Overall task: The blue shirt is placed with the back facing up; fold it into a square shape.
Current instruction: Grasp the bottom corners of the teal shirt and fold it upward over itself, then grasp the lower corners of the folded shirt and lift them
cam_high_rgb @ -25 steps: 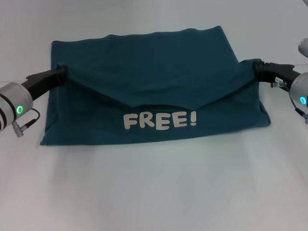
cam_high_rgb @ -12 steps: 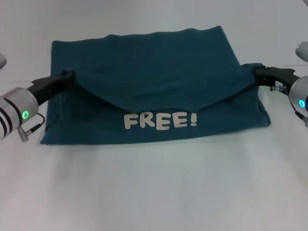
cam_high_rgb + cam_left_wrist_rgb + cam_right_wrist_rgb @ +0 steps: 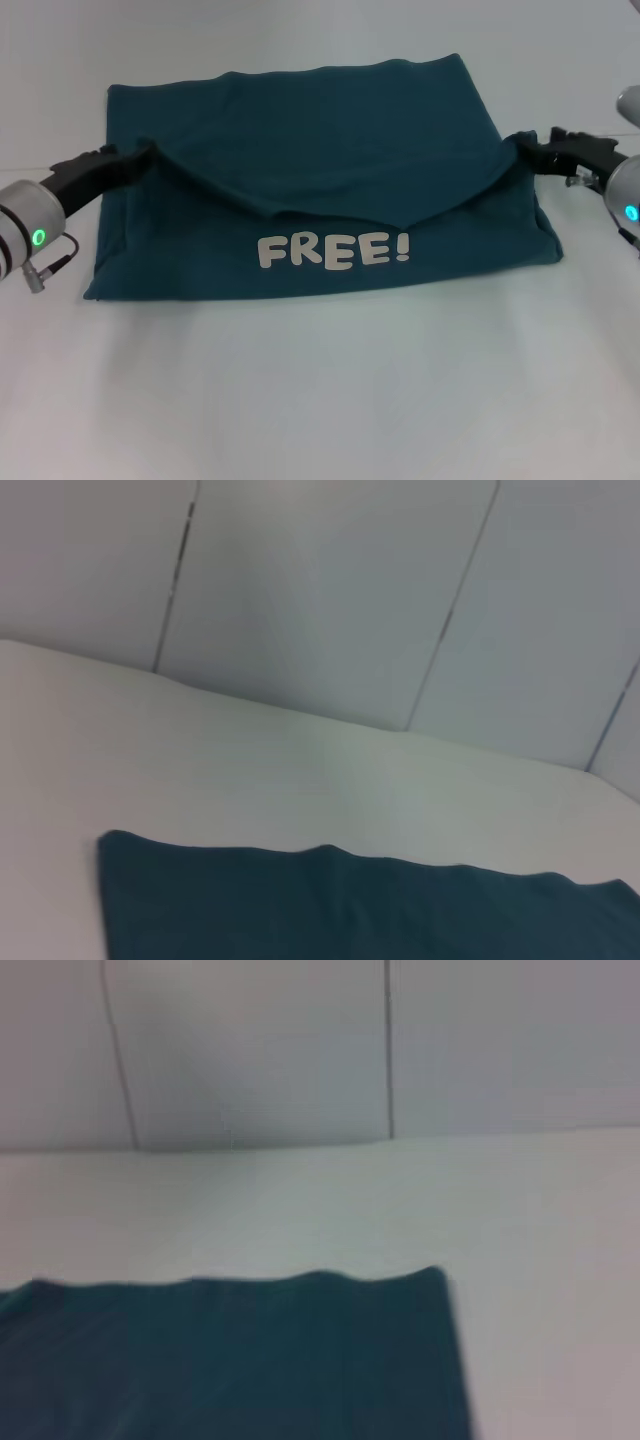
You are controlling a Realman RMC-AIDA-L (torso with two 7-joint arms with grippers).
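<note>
Teal-blue soft cotton shirt (image 3: 320, 190) is lying half-folded on the white table (image 3: 320, 400), lettering showing. Left pincer (image 3: 138, 158) and right pincer (image 3: 530, 148) are opening to release its side corners, the upper fold still sagging.

bare white table (image 3: 320, 390) open in front of the blue shirt (image 3: 320, 150) (nothing standing there), room behind it too

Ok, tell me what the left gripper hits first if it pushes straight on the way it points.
The left gripper points inward across the blue shirt, so it would first meet the shirt's own folded-over flap; depth is uncertain.
</note>
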